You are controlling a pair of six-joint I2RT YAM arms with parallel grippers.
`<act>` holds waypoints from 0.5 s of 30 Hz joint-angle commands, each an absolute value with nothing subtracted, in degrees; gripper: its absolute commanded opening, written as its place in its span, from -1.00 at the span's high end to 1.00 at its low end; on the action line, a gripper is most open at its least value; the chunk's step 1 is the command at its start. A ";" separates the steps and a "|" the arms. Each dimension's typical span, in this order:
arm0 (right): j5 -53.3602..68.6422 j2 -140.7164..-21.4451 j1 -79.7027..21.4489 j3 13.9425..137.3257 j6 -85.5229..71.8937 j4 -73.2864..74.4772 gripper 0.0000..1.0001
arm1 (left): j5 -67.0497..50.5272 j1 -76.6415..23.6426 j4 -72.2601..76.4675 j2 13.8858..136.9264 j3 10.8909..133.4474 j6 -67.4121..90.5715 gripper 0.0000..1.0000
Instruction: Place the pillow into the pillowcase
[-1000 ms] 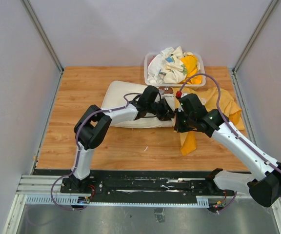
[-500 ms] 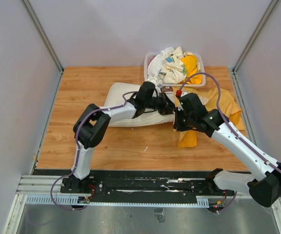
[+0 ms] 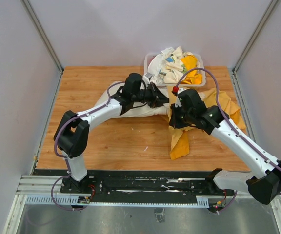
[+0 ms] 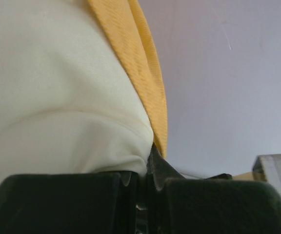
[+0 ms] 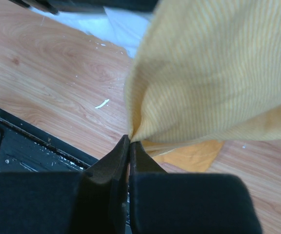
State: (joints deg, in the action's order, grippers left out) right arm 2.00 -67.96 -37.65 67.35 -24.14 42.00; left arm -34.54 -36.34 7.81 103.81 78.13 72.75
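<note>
Left fingers [image 4: 57, 204] pinch a corner of the soft, light pillow [image 4: 57, 97], midway back on the surface [image 3: 82, 141]. Right fingers [image 5: 179, 204] pinch the limp pillowcase [image 5: 204, 73] beside it. Hems and corners likely give the surest hold.

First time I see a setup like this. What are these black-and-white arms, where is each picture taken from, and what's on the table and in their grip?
These are two robot arms bolted at the table's near edge, each ending in a two-finger gripper. The wide picture looks down from above and behind them. The two close-ups come from cameras on the wrists. On the wooden table lie a cream pillow, an orange pillowcase and a bin of crumpled cloths. The left gripper pinches the pillow's edge. The right gripper pinches a fold of the pillowcase, held above the wood.
</note>
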 commanded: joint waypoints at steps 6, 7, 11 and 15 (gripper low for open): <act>4.38 -66.51 -38.86 69.50 -23.71 44.67 0.99 | -32.71 -39.51 15.65 105.96 71.43 71.83 0.99; 4.94 -66.45 -38.93 69.41 -24.18 44.70 0.99 | -32.96 -39.92 15.99 107.21 72.07 71.89 0.99; 5.73 -66.16 -40.35 70.62 -24.88 45.06 0.99 | -33.84 -40.97 17.33 112.39 76.42 72.50 1.00; 5.53 -65.96 -42.42 72.12 -24.33 45.96 0.98 | -35.19 -41.31 17.97 117.41 82.29 73.57 0.99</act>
